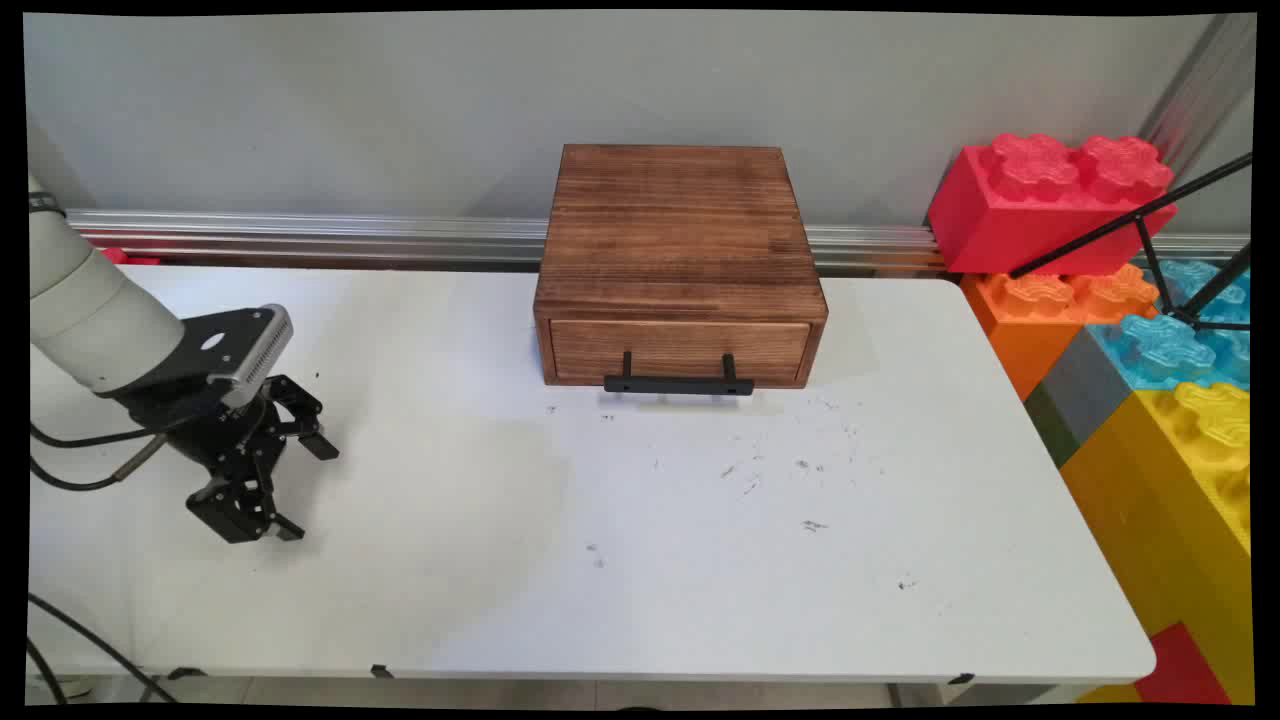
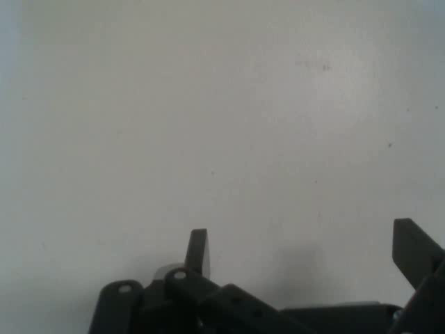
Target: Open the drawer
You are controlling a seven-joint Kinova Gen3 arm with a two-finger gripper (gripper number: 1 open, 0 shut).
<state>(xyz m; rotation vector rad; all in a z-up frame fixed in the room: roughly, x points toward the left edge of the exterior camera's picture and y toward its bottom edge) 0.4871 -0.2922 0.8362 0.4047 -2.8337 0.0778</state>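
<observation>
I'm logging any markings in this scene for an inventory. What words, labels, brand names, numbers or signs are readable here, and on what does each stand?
None: no readable text shows in either view.
The wooden drawer box and its black handle bear no label.
The red block and the other toy blocks show only moulded studs.
The gripper and the white arm show no lettering.
The dark specks on the table are scuffs, not writing.

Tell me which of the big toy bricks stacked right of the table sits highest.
The red brick, tilted atop the orange brick by the wall; the blue and yellow ones sit lower and nearer.
</observation>
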